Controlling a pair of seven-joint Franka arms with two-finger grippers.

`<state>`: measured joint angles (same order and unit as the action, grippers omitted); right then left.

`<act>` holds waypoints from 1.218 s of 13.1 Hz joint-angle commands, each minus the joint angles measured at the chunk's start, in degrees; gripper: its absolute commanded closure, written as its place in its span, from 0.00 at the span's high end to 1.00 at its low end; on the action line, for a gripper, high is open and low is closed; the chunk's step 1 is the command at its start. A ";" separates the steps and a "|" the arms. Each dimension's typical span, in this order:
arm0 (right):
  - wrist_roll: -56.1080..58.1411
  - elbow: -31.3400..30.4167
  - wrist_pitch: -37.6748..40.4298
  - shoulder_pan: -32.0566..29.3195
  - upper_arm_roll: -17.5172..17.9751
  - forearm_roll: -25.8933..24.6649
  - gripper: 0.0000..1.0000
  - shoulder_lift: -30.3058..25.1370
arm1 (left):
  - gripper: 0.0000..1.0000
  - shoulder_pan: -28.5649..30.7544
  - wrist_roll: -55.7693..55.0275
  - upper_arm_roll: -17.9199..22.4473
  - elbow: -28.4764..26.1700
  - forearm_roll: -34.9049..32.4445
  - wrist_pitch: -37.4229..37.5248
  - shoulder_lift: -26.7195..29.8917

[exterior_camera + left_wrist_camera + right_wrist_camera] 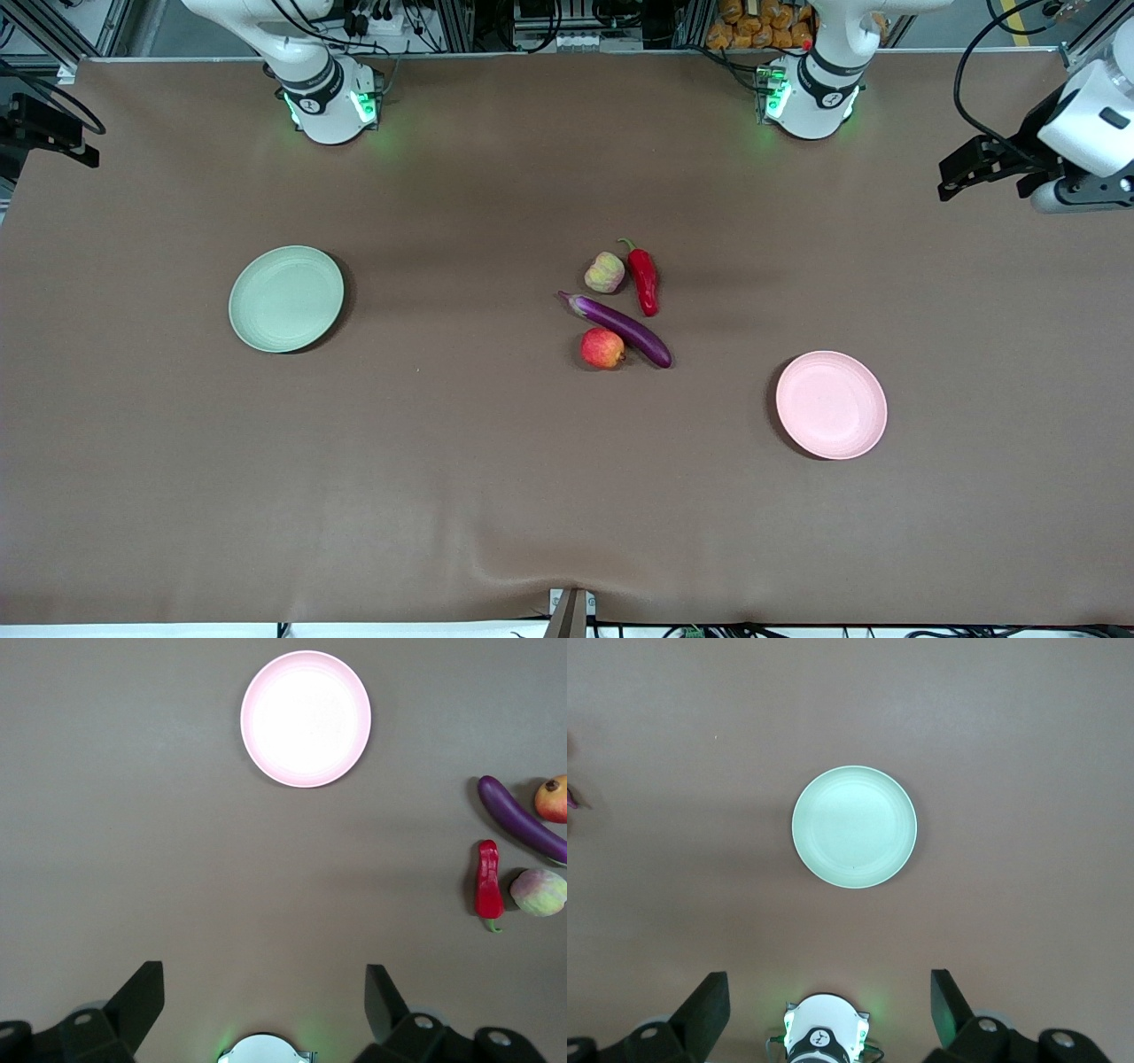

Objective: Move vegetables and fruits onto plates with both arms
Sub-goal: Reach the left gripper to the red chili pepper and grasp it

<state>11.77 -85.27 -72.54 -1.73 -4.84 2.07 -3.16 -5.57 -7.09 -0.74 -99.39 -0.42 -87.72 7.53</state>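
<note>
Four pieces of produce huddle near the middle of the counter (496, 496), which is draped in a smooth brown cloth. The long glossy purple eggplant (617, 327) lies slantwise, with the round red-yellow apple (602, 347) touching its side nearer the front camera. Farther from that camera, the lumpy pale yellow-green fruit (604, 272) sits just beside the shiny red chili pepper (644, 279).

The round pale pink plate (831, 405) rests toward the left arm's end, nearer the front edge than the produce. The round pale green plate (286, 299) lies well apart toward the right arm's end.

The right arm waits while the left moves, both raised high. The left tool (264, 997) hangs wide open above the pink plate's area; the right tool (830, 1003) hangs likewise open over the green plate.

Along the counter's edge by the green-lit bases stand metal frames, cables and stacked yellowish packets (760, 27).
</note>
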 commanded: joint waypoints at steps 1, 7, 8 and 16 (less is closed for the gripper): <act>0.80 -0.07 0.56 -1.43 0.80 0.92 1.00 0.26 | 1.00 0.30 -0.82 -2.42 -7.81 0.25 -6.73 1.70; 0.80 0.01 0.65 -1.43 0.80 1.00 1.00 0.34 | 1.00 0.12 -16.86 -15.76 -20.92 0.25 -24.66 -2.68; 0.71 -0.07 0.65 -1.43 0.88 1.00 1.00 0.34 | 1.00 0.03 -21.26 -17.96 -21.80 0.16 -27.91 -4.70; 0.80 -0.16 1.26 -1.52 0.80 1.09 1.00 0.34 | 1.00 -5.75 -44.47 -24.49 -22.78 -0.80 -45.06 -22.28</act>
<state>11.77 -85.29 -71.93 -1.78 -4.76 2.10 -2.63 -9.01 -46.39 -25.17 -122.57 -0.43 -129.15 -11.85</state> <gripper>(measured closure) 0.000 0.000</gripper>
